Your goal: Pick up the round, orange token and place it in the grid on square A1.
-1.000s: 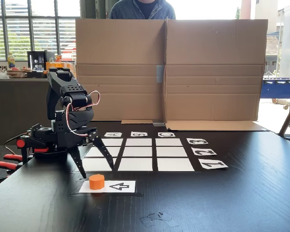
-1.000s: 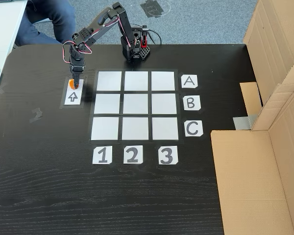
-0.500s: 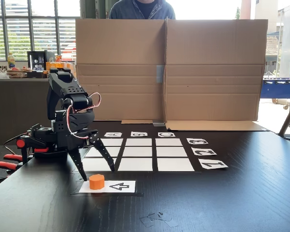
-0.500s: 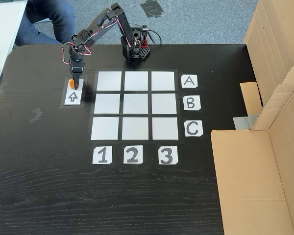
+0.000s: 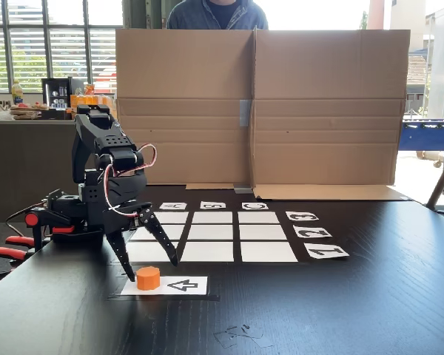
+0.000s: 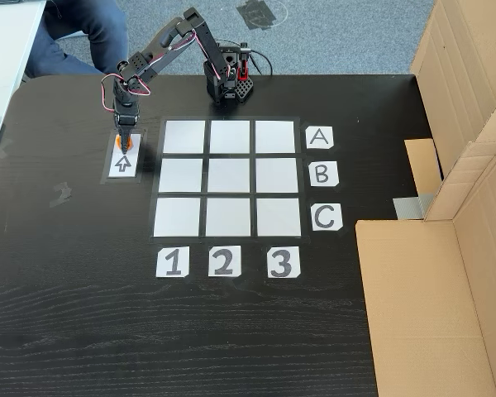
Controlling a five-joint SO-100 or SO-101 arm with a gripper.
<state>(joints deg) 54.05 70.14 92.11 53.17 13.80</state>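
The round, orange token (image 5: 148,278) stands on the left end of a white arrow card (image 5: 183,285), in front of the grid (image 5: 212,232). My gripper (image 5: 152,271) hangs open just above it. One black finger (image 5: 124,262) comes down at the token's left, the other (image 5: 165,244) behind it to the right. From above, the gripper (image 6: 124,147) covers most of the token (image 6: 130,144), which sits left of the grid (image 6: 229,175). Square A1 (image 6: 184,136) is the bare white corner cell nearest the token. In the low fixed view, square A1 (image 5: 144,253) lies just behind the fingers.
A tall cardboard wall (image 5: 259,103) stands behind the grid, with a person (image 5: 216,13) beyond it. The arm's base (image 6: 229,83) sits at the table's far edge. Red clamp handles (image 5: 7,251) hold it there. Label cards (image 6: 222,261) border the grid. Flat cardboard (image 6: 422,314) lies at the right.
The open gripper has sunk lower over the token, bringing its fingertips down to either side of it. The token has not moved.
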